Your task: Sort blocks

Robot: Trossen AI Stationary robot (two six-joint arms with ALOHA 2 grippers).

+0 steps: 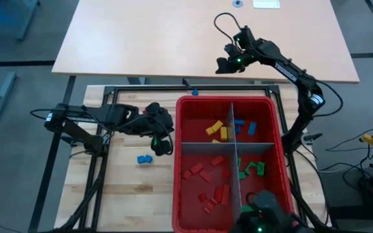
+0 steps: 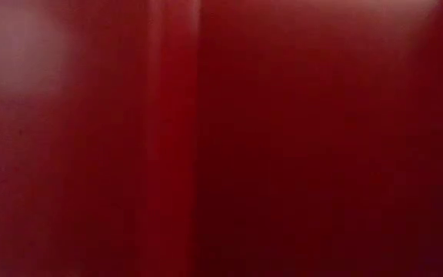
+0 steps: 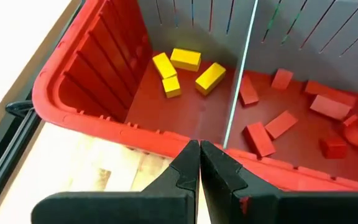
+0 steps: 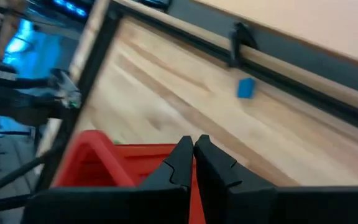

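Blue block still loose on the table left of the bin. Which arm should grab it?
Probably left. The left gripper, fingers shut and empty, sits near the loose blue block. The right gripper, also shut, is beyond the red bin's far rim.

One big red plastic bin (image 1: 274, 116) has four compartments. In it lie four small yellow rectangular blocks (image 1: 219, 130), about eight red (image 1: 207, 181), five green (image 1: 252, 169) and two blue (image 1: 246, 127). Outside it, on the wooden tabletop, lie two more blue blocks (image 1: 144, 158).
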